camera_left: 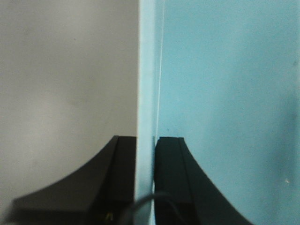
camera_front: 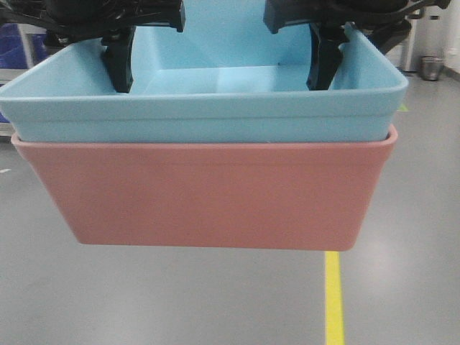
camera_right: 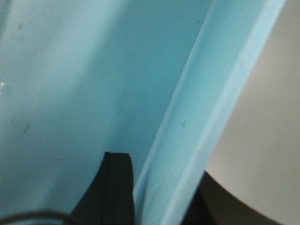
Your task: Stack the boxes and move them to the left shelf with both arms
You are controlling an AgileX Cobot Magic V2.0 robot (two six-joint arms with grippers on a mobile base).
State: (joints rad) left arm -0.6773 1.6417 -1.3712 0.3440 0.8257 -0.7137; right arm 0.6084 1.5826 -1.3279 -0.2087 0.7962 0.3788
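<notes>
Across mid-frame, your blue bin (camera_front: 215, 108) sits nested in the pink bin (camera_front: 208, 194), above the floor (camera_front: 180, 302); left gripper (camera_left: 146, 145) and right gripper (camera_right: 161, 187) each pinch a blue side wall.

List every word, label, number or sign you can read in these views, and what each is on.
No text can be read in any view.
The light blue bin and the pink bin it sits in show plain walls, no label.
The yellow floor line is a bare stripe.
The dark blue bins far back are too blurred to tell.
</notes>
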